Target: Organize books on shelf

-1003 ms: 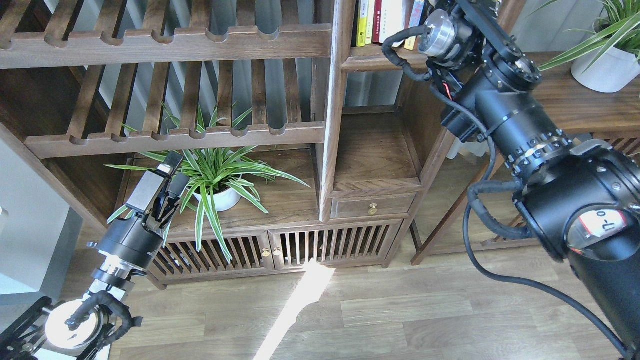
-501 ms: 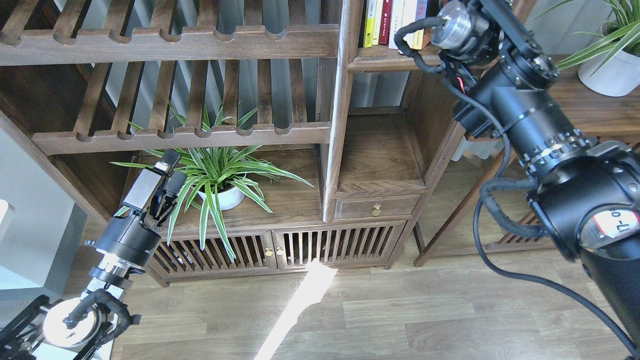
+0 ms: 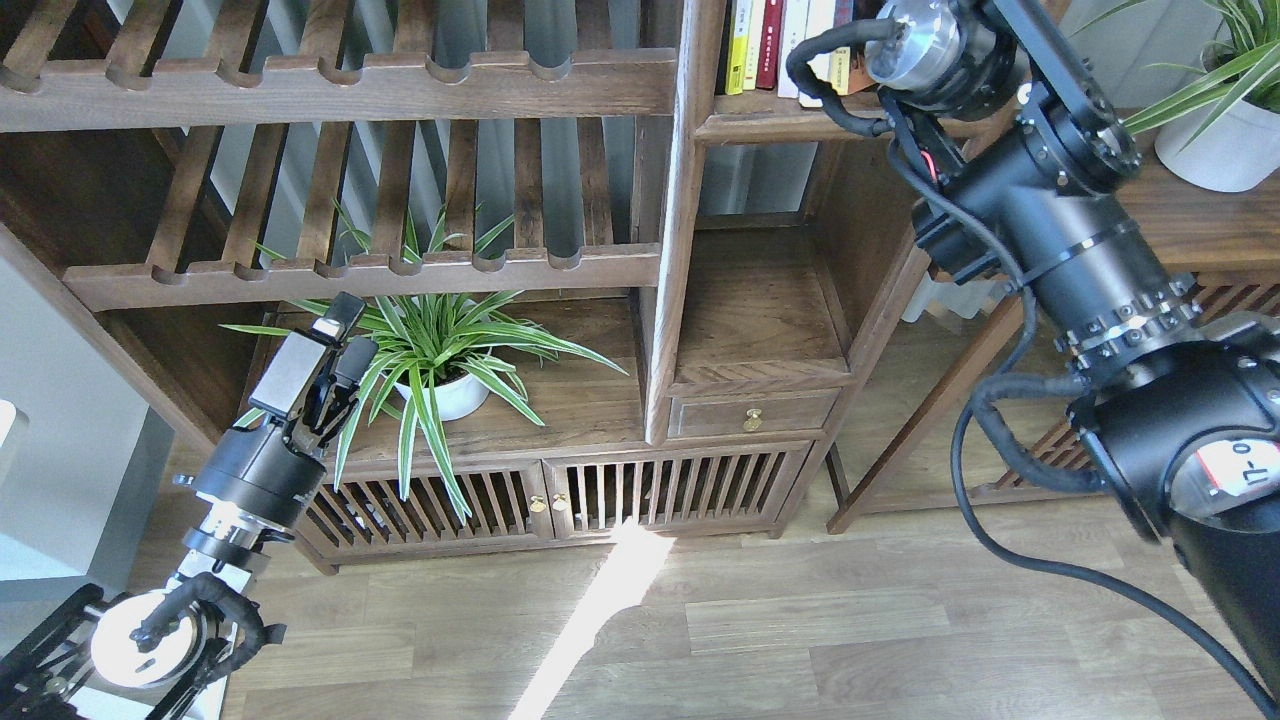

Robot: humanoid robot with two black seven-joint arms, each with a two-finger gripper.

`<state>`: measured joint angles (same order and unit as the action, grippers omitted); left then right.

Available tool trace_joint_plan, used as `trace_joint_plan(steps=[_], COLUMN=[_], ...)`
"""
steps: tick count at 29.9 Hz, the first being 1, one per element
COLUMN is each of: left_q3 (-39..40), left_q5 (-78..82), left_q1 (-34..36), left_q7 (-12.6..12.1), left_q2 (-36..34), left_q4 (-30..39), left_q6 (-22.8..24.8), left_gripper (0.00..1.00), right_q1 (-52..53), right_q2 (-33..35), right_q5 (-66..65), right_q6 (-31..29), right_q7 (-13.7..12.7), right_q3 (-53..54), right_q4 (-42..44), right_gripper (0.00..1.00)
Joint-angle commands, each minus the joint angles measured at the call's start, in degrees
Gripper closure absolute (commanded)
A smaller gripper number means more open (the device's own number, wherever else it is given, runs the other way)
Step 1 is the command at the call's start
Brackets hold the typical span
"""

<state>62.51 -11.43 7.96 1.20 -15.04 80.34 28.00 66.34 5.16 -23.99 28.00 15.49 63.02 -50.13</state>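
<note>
A row of books (image 3: 765,40) stands upright at the top of the head view, with yellow, red and white spines. They rest on the shelf (image 3: 760,126), a dark board flooring a narrow cubby. My right arm rises from the lower right past this cubby. Its silver wrist joint (image 3: 915,45) partly covers the rightmost books, and its gripper is beyond the top edge. My left gripper (image 3: 350,330) hangs low at the left, in front of the plant's leaves. Its fingers stand slightly apart with nothing between them.
A potted spider plant (image 3: 440,390) stands on the wide lower board beside my left gripper. Slatted racks (image 3: 350,270) fill the upper left. A lower cubby (image 3: 755,310) sits above a small drawer (image 3: 750,412). Another plant pot (image 3: 1215,150) stands on a side table at the right.
My right arm has shifted a little up and to the right in front of the book cubby. The left gripper has hardly moved.
</note>
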Motion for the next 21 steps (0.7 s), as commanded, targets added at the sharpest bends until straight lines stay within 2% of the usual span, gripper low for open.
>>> trace_joint_plan(steps=[1,4,7,14,21], left_q3=[0.07,0.07,0.25,0.42,0.42], left_q5=[0.00,0.00,-0.09,-0.17,-0.79], left_q1=[0.48,1.70,3.99,7.85,10.67], left_q7=[0.03,0.03,0.03,0.55,0.82], left_q2=[0.10,0.10,0.19,0.19,0.28], left_q4=[0.00,0.00,-0.18,-0.44,-1.67], left_q6=[0.00,0.00,0.00,0.00,0.00], left_gripper=[0.04,0.04,0.04,0.05,0.05], right_q1=[-2.61,-5.07,-6.92,-7.71,-10.17], right_q2=[0.11,0.55,1.78,3.80,3.54], right_q5=[0.00,0.00,-0.09,-0.09,-0.18], right_q6=[0.00,0.00,0.00,0.00,0.00], right_q7=[-0.02,-0.11,-0.11,-0.11,-0.02], right_q3=[0.79,1.41,1.50,1.50,1.41], right_q4=[-3.47,-6.37,-7.61,-9.80,-14.20], right_gripper=[0.16,0.15,0.09,0.01,0.01])
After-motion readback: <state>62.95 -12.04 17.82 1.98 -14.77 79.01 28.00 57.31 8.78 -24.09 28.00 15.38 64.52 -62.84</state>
